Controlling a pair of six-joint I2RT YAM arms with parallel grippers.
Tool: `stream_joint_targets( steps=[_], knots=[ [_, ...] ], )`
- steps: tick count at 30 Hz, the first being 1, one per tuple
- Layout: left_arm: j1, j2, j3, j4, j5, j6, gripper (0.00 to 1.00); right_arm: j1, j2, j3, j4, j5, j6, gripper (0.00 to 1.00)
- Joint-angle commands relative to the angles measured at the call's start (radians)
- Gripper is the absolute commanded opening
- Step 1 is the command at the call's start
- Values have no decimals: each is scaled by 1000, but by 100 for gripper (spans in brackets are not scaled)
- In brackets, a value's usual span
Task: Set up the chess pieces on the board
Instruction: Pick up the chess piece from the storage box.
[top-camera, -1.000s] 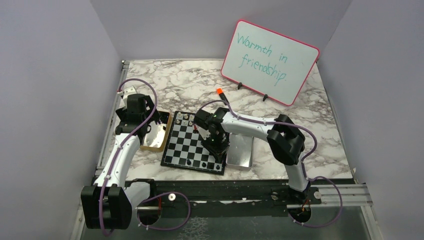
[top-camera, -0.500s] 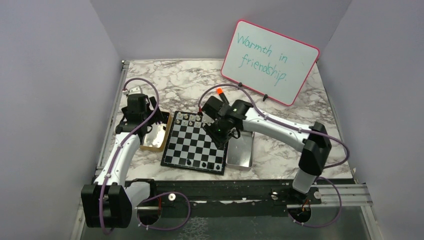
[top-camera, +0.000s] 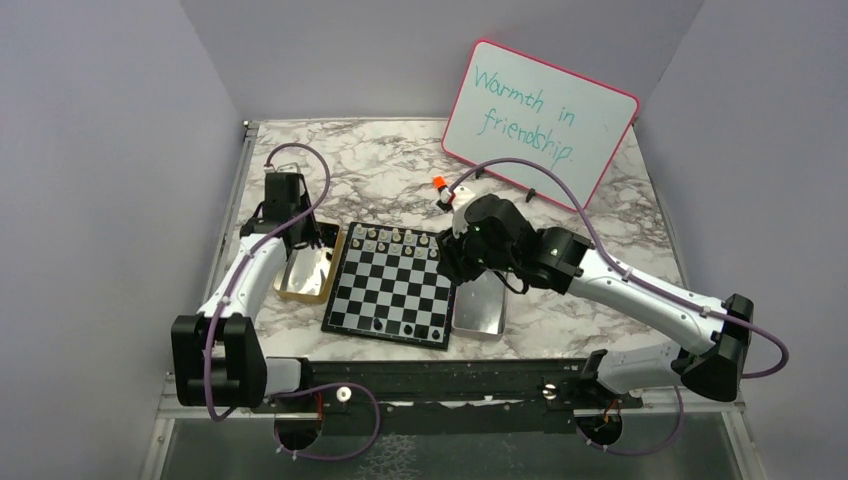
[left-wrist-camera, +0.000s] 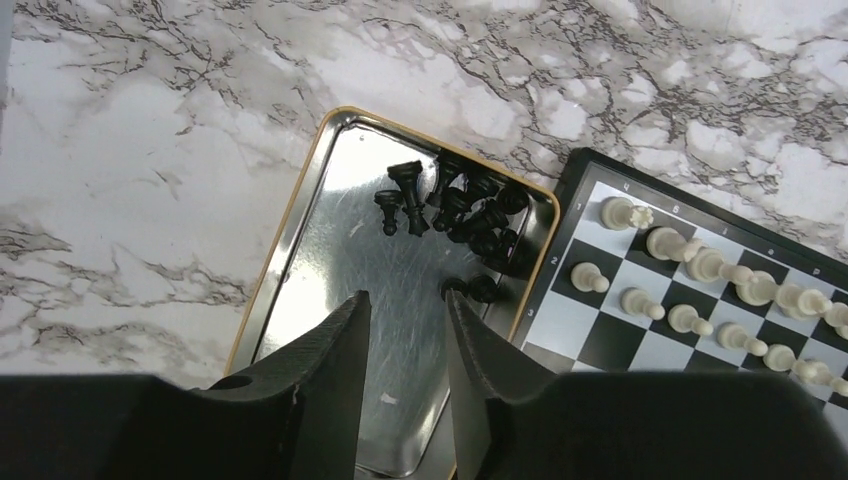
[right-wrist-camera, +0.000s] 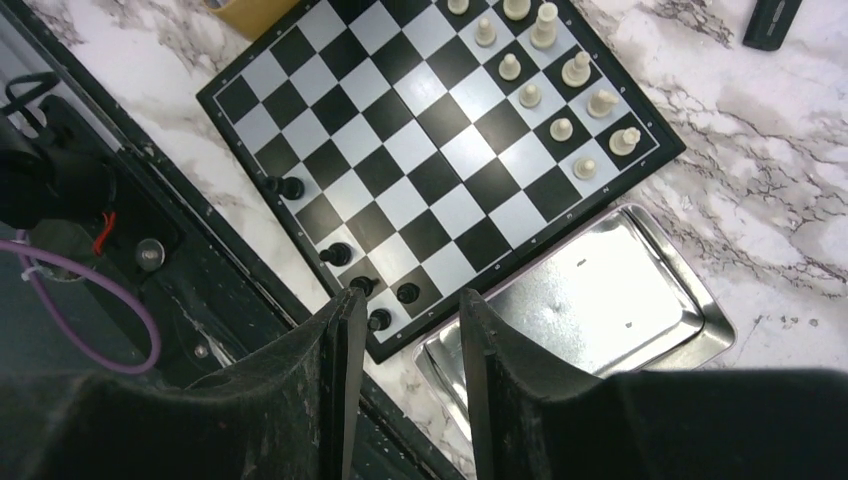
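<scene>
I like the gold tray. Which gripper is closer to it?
Left. The left gripper is over the gold tray; the right gripper is past the board, near the silver tray.

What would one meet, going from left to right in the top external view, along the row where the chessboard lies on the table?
gold tray → board → silver tray. The arms overlap these, and the marker and the whiteboard are behind the row, so they are left out.
</scene>
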Motion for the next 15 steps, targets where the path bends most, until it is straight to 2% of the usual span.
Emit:
stream_joint_targets(
  steps=[1, 6, 11, 15],
  knots=[
    [1, 95, 41, 39, -38, 44, 33, -2, -48, -40, 111, 15, 4, 44],
    [14, 216, 97, 60, -42, 39, 31, -2, -85, -78, 133, -3, -7, 44],
    [18, 285, 126, 78, -52, 25, 30, -2, -107, -91, 140, 9, -17, 44],
    [20, 329, 131, 80, -55, 30, 25, -2, -111, -91, 140, 13, -22, 44]
  ],
)
